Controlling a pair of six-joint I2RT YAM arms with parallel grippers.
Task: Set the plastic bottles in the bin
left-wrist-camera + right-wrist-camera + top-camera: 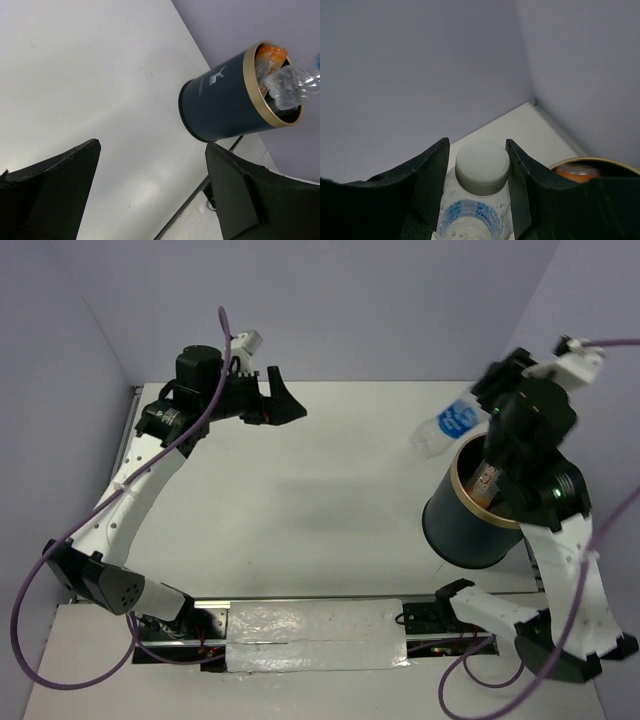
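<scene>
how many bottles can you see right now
2: a blue-labelled bottle held in the right gripper at the mouth of the bin, and an orange one inside it. More may be hidden deeper down.

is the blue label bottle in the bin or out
Out. The blue-labelled bottle hangs tilted above the rim of the bin, its neck clamped in the right gripper.

Bin [465,530] on table [300,500], right side; bottle [447,427] over its far-left rim; second bottle [488,480] inside.
</scene>
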